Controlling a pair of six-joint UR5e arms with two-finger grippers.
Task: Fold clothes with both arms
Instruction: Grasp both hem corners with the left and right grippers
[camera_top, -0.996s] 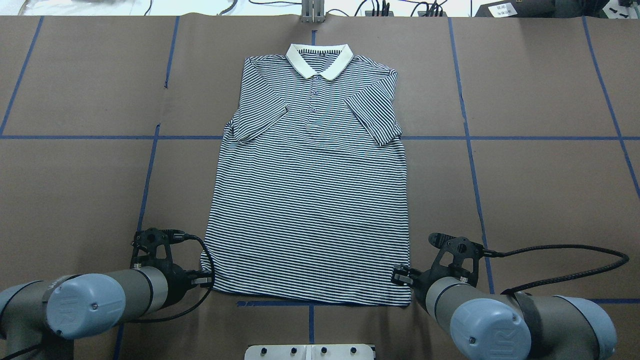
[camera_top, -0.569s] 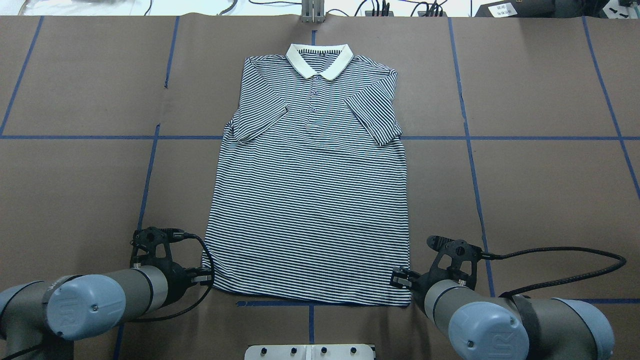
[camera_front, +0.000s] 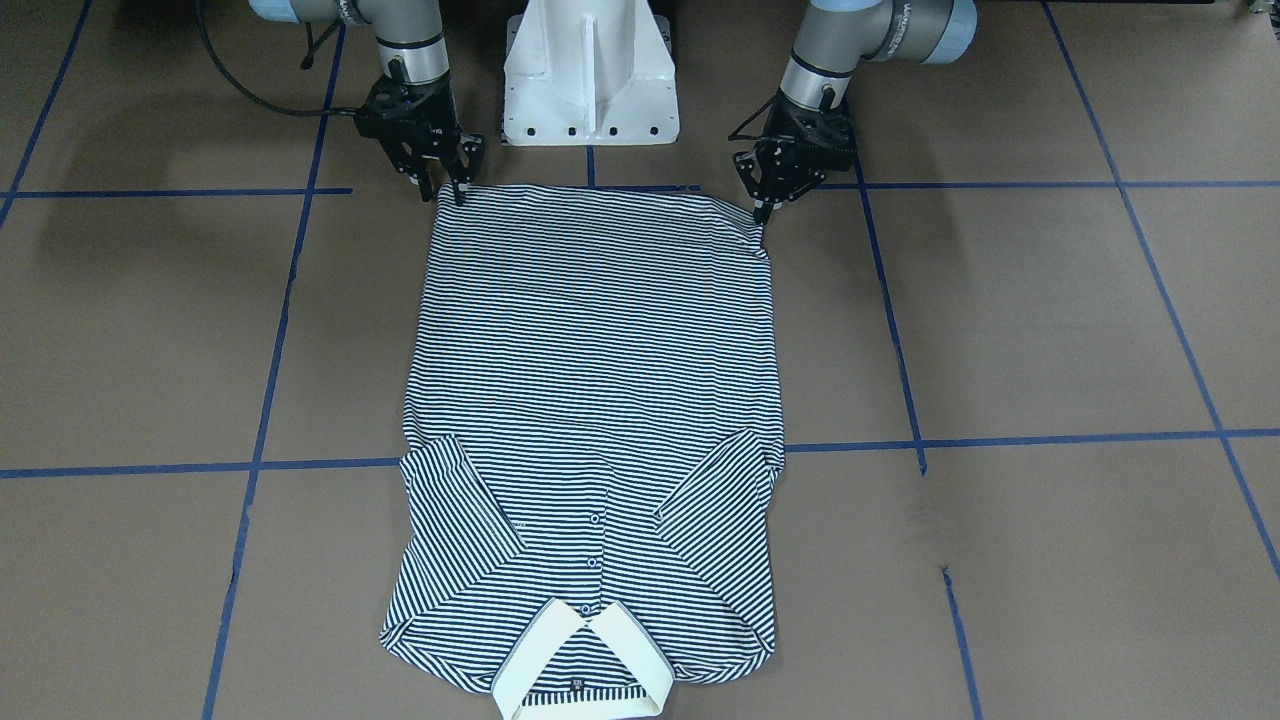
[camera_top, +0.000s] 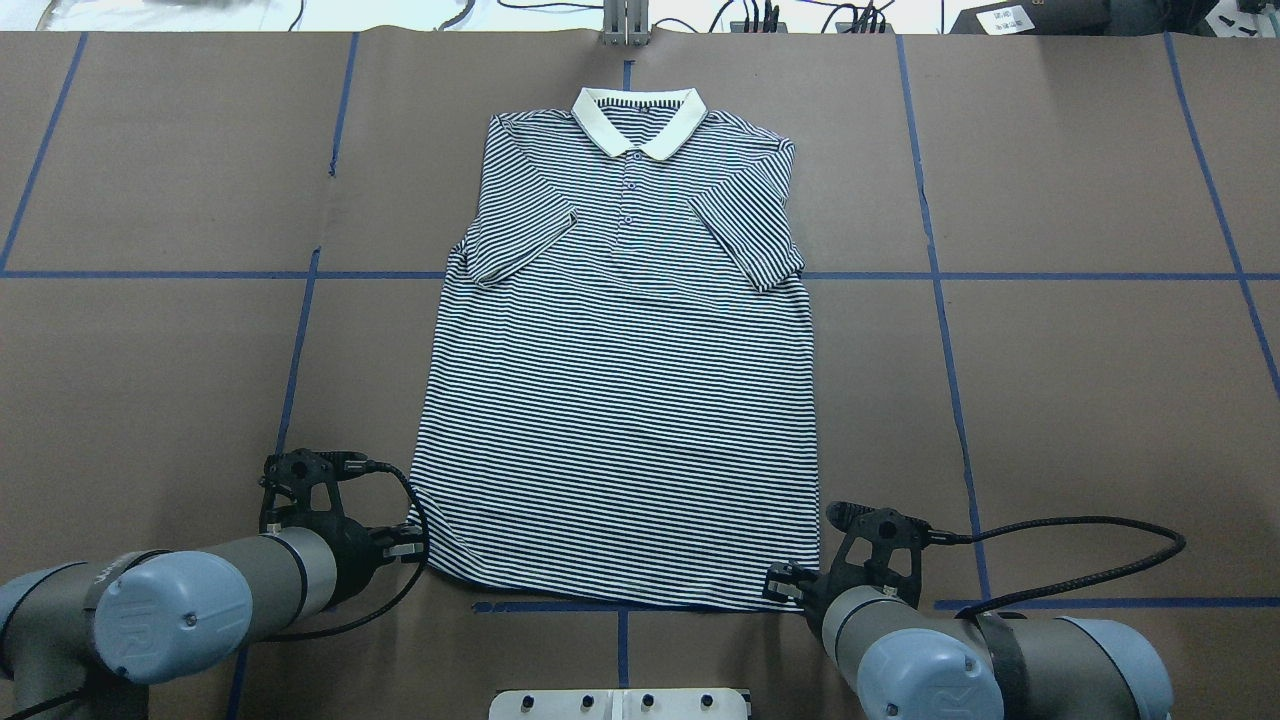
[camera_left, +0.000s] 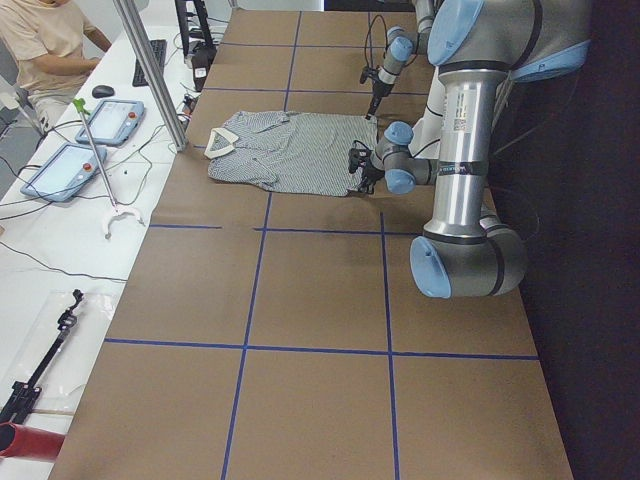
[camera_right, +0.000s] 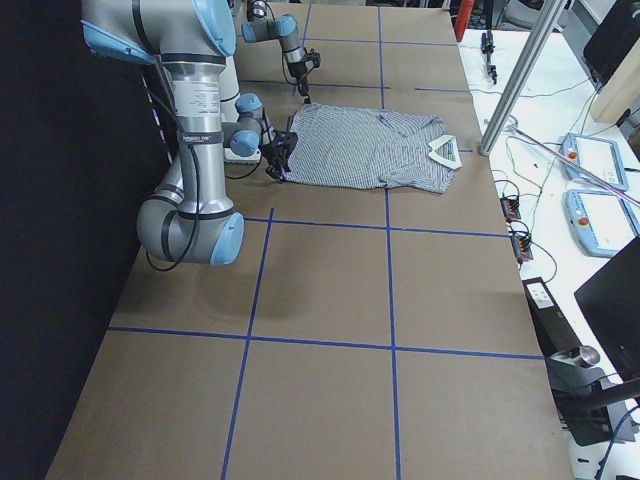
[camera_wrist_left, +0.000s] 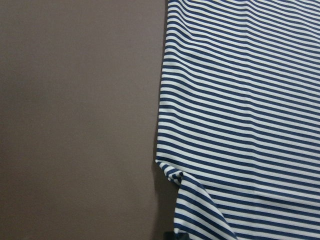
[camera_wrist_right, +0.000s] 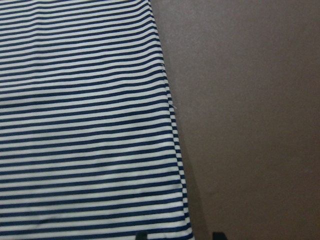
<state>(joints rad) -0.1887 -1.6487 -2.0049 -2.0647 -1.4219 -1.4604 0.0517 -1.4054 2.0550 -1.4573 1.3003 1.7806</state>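
Note:
The navy-and-white striped polo shirt (camera_top: 620, 400) lies flat, front up, on the brown table, with its white collar (camera_top: 640, 120) at the far side and both sleeves folded in. My left gripper (camera_top: 408, 546) sits at the hem's left corner and looks shut on it. In the left wrist view the corner (camera_wrist_left: 175, 180) is puckered and lifted. My right gripper (camera_top: 780, 583) is at the hem's right corner. In the right wrist view its fingertips (camera_wrist_right: 142, 236) stand apart, open, with the hem corner (camera_wrist_right: 185, 227) between them. In the front-facing view the left gripper (camera_front: 764, 207) and right gripper (camera_front: 452, 185) flank the hem.
The white pedestal base (camera_front: 590, 80) stands just behind the hem. The right arm's black cable (camera_top: 1100, 540) loops over the table. Blue tape lines (camera_top: 940, 300) grid the brown surface. A metal post (camera_top: 625, 25) stands past the collar. An operator (camera_left: 40, 40) sits at a side table.
My right gripper has moved left and nearer to the robot, onto the hem's right corner. My left gripper shifted slightly, and the hem's left corner has drawn in a little.

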